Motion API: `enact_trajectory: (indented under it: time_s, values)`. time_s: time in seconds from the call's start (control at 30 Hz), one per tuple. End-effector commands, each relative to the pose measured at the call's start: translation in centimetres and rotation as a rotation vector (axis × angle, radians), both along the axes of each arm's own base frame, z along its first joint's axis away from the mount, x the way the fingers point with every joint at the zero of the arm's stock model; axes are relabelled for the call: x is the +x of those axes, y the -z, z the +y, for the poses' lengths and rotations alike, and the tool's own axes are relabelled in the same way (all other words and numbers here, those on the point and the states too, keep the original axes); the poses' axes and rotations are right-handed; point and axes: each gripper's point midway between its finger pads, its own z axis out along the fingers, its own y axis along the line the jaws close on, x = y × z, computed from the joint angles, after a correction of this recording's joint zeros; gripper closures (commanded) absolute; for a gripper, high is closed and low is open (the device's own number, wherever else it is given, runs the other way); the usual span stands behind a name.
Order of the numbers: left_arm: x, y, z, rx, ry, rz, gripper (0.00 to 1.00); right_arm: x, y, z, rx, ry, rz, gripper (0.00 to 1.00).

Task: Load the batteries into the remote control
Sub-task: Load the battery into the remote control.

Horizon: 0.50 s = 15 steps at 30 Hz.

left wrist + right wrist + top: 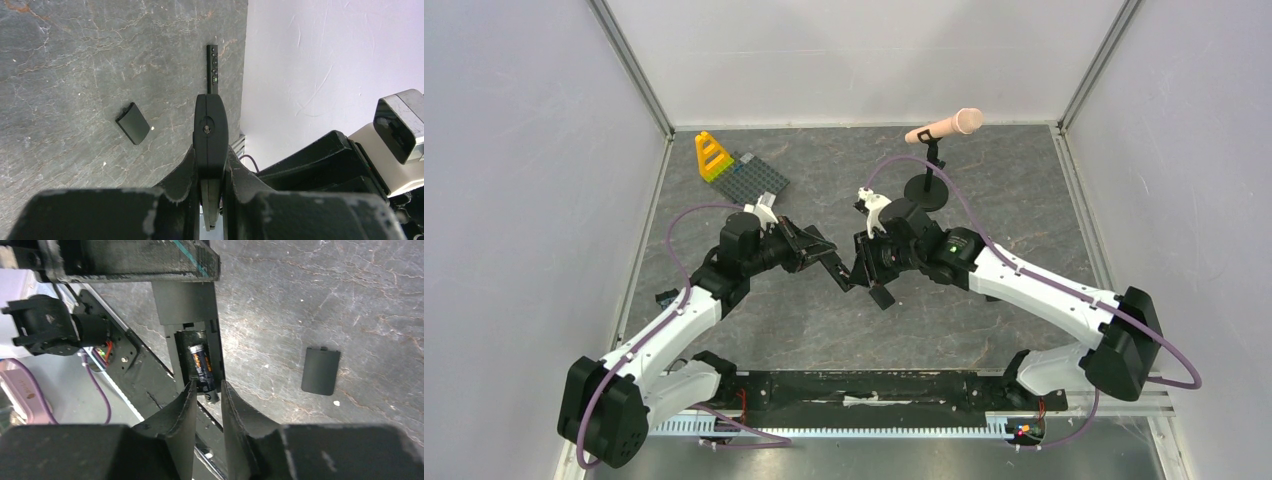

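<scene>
One remote control (186, 302), one cover (321, 371) beside it, one battery (202, 367): left gripper (211, 165) clamps the remote control, right gripper (207, 388) is part open at the battery compartment.

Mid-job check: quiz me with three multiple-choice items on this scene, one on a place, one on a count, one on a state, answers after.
1. Where is the battery cover? A. Clipped in place B. Flat on the table C. Out of view
2. How many batteries show in the remote control's open compartment? A. None B. One C. Three
3. The left gripper is: A. open B. shut on the remote control C. shut on a battery
Answers: B, it lies on the table apart from the remote control; B, a single orange-and-black cell sits there; B, it clamps the remote control's body.
</scene>
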Motion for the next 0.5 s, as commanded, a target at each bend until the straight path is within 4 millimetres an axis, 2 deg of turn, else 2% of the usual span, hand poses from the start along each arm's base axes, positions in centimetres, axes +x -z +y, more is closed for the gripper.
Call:
enact_trajectory:
  time_s: [0.0,0.17,0.3,0.47]
  values:
    - [0.2,-2.2,-0.6,-0.053,0.001,-0.021,0.98,-0.2,-2.3,0.9,0.107,0.003,-0.019,0.79]
    - [0.2,-2.0,-0.6,-0.051,0.003,-0.019,0.98,-0.4,-1.7,0.9,0.105,0.014,0.009,0.87]
    - [0.1,-2.1,-0.5,-0.05,0.005,-0.019,0.98,-0.3,-1.9,0.8,0.108,0.032,0.007,0.87]
    - [-0.1,-2.1,-0.5,-0.05,0.007,-0.016,0.98,0.5,-2.8,0.4,0.12,0.087,-0.022,0.71]
